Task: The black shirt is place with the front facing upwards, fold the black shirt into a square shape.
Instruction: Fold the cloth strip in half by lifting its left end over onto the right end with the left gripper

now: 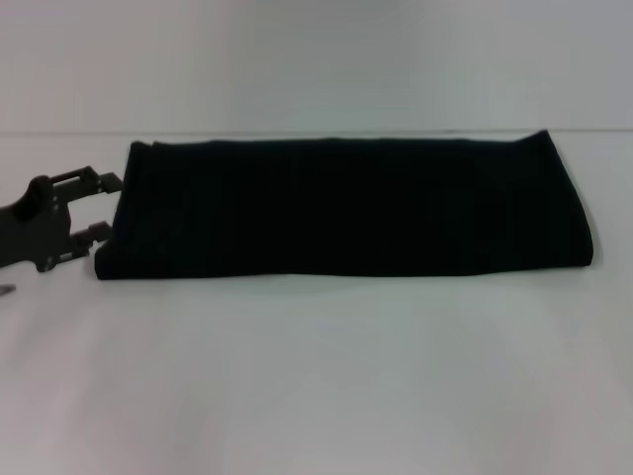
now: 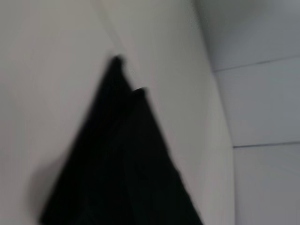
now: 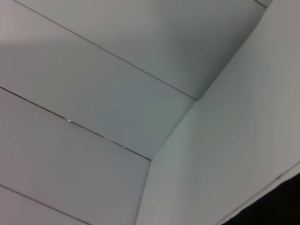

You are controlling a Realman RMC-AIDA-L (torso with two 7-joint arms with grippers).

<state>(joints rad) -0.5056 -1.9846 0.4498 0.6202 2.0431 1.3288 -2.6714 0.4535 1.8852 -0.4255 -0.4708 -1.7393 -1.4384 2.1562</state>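
Black shirt (image 1: 346, 208) laid mid-table (image 1: 316, 376), already folded into a long band; crosswise folds to a square judged outstanding. Left tool (image 1: 99, 208) spread at its left end. Right tool unseen.

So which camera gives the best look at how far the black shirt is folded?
The head view: the whole black shirt lies as a long folded band on the table, with the left gripper open at its left end. The left wrist view shows only one end; the right wrist view at most a dark corner sliver.
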